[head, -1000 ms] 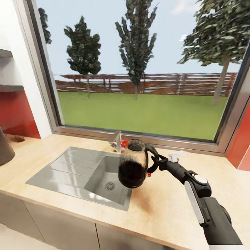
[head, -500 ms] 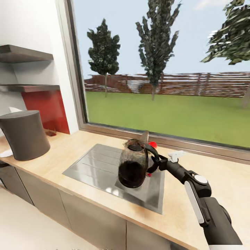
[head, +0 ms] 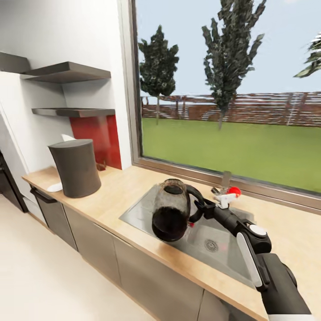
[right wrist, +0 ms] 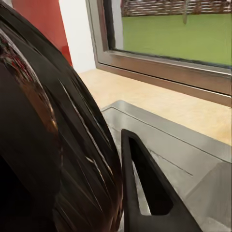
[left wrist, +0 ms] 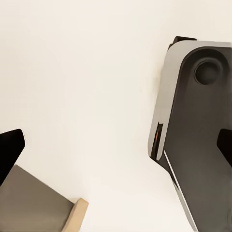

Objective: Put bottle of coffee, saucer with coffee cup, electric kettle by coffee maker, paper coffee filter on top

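- Over the steel sink, the dark glass electric kettle is held by its handle in the right claw; it should be kept upright and carried toward the grey cylindrical coffee maker on the wooden desk.
- Left wrist view: pale floor is seen; the left claw is open and empty.
- Right wrist view: the kettle's glass body is seen close.

Left wrist view. Pale cream floor takes up most of the frame. At one edge, a dark grey robot body panel with a lighter grey rim, a round recess near its end and a small orange-red mark along its border. In one corner, a grey cabinet face with a light wood edge beside it. Two dark shapes sit at opposite frame edges (fingertips, probably; well apart, nothing between them).
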